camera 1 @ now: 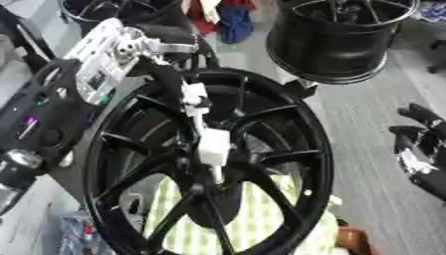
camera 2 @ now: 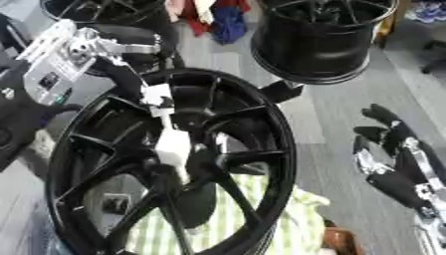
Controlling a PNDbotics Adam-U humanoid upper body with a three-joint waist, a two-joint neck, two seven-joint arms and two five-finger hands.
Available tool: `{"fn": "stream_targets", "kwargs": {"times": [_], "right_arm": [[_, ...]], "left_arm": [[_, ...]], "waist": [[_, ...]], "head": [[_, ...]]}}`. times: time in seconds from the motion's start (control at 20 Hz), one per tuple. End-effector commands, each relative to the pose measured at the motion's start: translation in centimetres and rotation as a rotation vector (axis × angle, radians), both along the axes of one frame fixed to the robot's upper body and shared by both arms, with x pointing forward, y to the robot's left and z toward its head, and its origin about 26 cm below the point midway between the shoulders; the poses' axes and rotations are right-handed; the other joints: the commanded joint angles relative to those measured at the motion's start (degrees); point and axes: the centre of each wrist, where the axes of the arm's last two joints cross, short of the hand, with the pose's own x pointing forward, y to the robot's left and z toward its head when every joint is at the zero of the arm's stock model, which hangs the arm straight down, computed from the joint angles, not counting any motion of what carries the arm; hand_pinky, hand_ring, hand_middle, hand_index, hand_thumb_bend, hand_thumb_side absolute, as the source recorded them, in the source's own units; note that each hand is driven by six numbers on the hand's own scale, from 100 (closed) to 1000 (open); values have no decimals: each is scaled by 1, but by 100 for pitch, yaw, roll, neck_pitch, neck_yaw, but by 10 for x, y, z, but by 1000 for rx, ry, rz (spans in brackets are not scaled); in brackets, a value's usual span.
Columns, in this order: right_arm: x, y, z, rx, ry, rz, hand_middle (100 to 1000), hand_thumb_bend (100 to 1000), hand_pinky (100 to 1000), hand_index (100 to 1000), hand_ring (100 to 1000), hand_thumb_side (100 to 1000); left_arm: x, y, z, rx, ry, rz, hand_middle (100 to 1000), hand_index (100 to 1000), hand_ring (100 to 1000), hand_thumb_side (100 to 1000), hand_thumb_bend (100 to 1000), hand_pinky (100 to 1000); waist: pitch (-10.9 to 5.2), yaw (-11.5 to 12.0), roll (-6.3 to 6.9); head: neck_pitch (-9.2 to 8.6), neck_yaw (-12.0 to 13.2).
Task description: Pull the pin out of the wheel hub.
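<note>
left eye view, left hand [camera 1: 187, 94] fingers pinching white pin [camera 1: 212, 147] at wheel hub [camera 1: 205, 189]

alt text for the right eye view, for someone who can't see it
The robot's left hand reaches down to the centre of a black spoked wheel, fingers at the hub. Its right hand idles at the right edge. A second black wheel stands behind.

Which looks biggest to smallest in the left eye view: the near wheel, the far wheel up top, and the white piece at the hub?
1. Near wheel, by far the largest, though it is closest to the camera.
2. Far wheel, cut off by the top edge.
3. White piece at the hub, smallest.
</note>
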Motion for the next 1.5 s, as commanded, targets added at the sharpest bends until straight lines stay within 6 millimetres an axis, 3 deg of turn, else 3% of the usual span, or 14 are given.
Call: {"fn": "stream_targets", "kwargs": {"times": [0.05, 0.25, 0.35, 0.4, 0.65, 1.3, 1.5], "right_arm": [[1, -4, 8, -22, -21, 3, 904, 100, 853, 969, 799, 324], [1, -4, 7, -22, -21, 1, 904, 100, 853, 969, 798, 325], [1, -4, 7, -22, -20, 0, 904, 100, 853, 969, 798, 324], [1, -4, 7, -22, -20, 0, 904, 100, 852, 969, 799, 325], [1, -5, 7, -23, -19, -3, 904, 100, 852, 969, 799, 325], [1, -6, 6, -23, -16, -6, 903, 100, 853, 968, 798, 326], [0, -6, 6, -24, -15, -7, 903, 100, 853, 968, 798, 325]], "left_arm": [[1, 3, 6, 19, -5, 3, 718, 820, 619, 428, 417, 563], [0, 3, 4, 23, 20, -8, 659, 785, 543, 393, 373, 491], [-1, 3, 5, 25, 26, -17, 568, 741, 470, 355, 321, 410], [-2, 3, 6, 24, 28, -21, 500, 719, 433, 327, 282, 371], [-7, 3, 14, 3, 25, -37, 419, 656, 360, 247, 100, 291], [-21, 2, 36, -37, 2, -60, 373, 611, 306, 243, 100, 208], [-24, 5, 51, -65, -33, -57, 377, 617, 308, 239, 100, 212]], "waist": [[-54, -5, -12], [-51, -4, -7], [-53, 0, -5], [-53, 4, -4], [-59, 22, -3], [-96, 43, 11], [-108, 45, 11]], "head": [[28, 6], [28, 9], [28, 13], [28, 15], [28, 9], [28, -11], [28, -16]]}}
